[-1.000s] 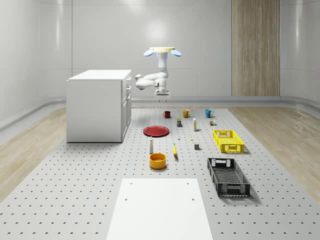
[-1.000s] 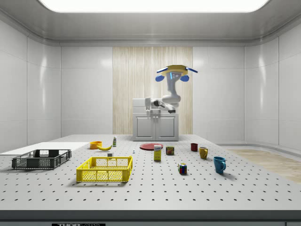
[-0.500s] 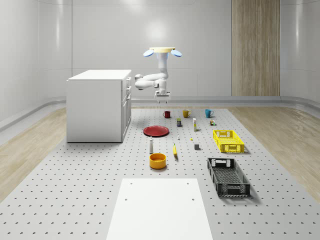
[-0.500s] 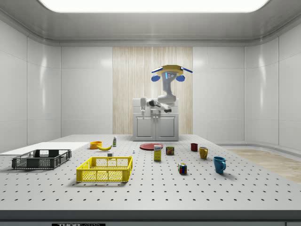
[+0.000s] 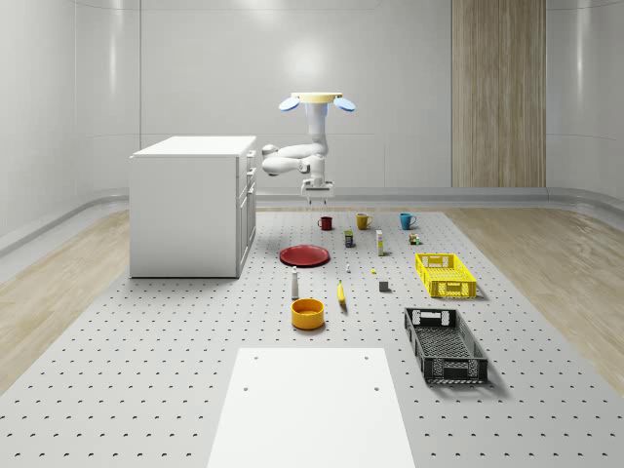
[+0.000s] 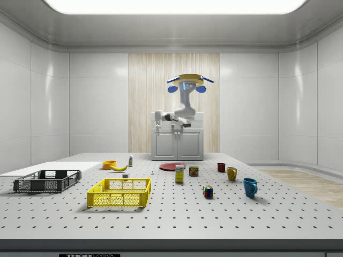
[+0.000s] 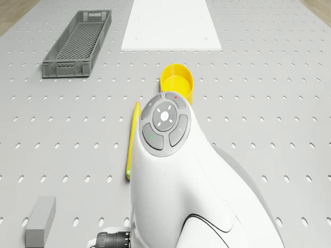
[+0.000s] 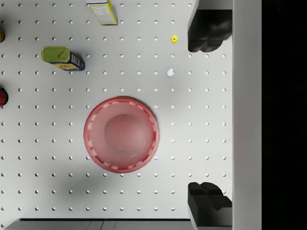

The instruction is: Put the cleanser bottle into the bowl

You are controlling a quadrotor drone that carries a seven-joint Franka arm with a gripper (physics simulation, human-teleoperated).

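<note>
Whole-scene view: drone hovers above red plate, gripper spread wide, empty. Approach step; next descend toward cleanser bottle beside bowl.

The drone is seen hovering beyond the red plate, beside the white cabinet. The tool hangs below it, well above the worktop. The cleanser bottle stands upright just behind the orange bowl.

arm partly hides bowl, banana
</note>
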